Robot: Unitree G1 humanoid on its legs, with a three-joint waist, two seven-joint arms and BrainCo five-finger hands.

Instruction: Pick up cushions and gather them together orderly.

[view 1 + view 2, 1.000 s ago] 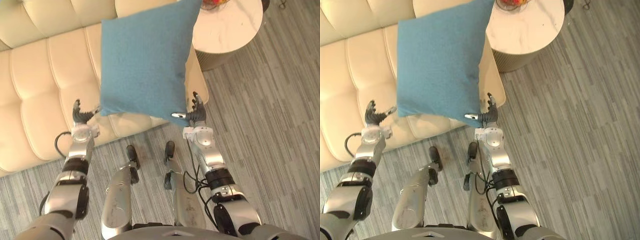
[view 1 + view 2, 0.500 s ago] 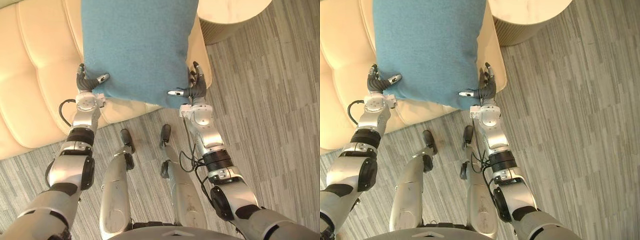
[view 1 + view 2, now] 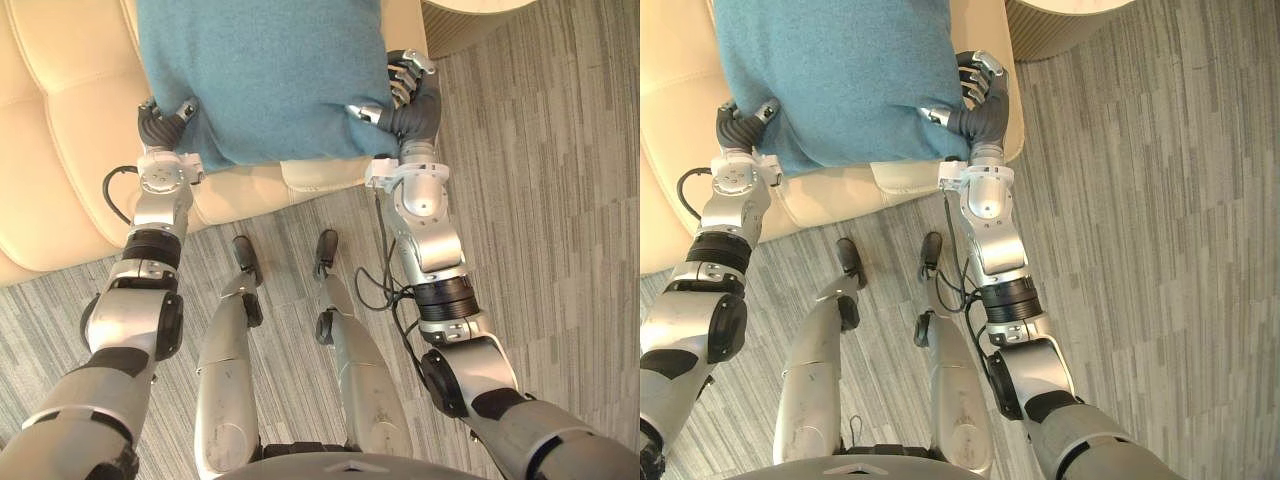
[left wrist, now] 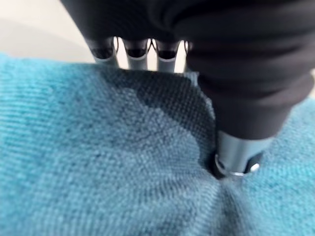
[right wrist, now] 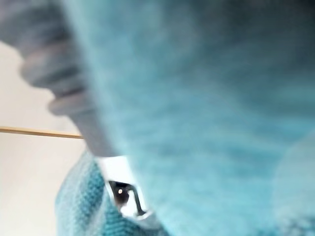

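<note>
Your view has swung down since a second ago, so read the shift with care: the sofa (image 3: 60,120) and the floor (image 3: 560,200) have slid up the picture together, and that is the camera, not the furniture. What has really changed is the blue cushion (image 3: 260,70). A second ago it hung slightly tilted, high over the sofa's seat. Now it sits square-on over that seat, its near edge just behind the sofa's front edge. Whether its weight is on the seat yet, I cannot tell.

Your left hand (image 3: 160,125) is at the cushion's near corner on the sofa's left part. Its wrist view shows the thumb (image 4: 236,157) dug into the blue cloth, making a dimple, with the fingers (image 4: 135,51) hooked over the cushion's edge, so that hand is clamped on the cushion.

Your right hand (image 3: 412,105) has changed most. A second ago its fingers stood straight up beside the corner; now they are curled round the cushion's other near corner, thumb on the front face, by the sofa's right end. Its wrist view is blurred, with blue cloth pressed close.

The sofa carries the cushion. The round side table (image 3: 465,30) stands just beyond the sofa's right end.
</note>
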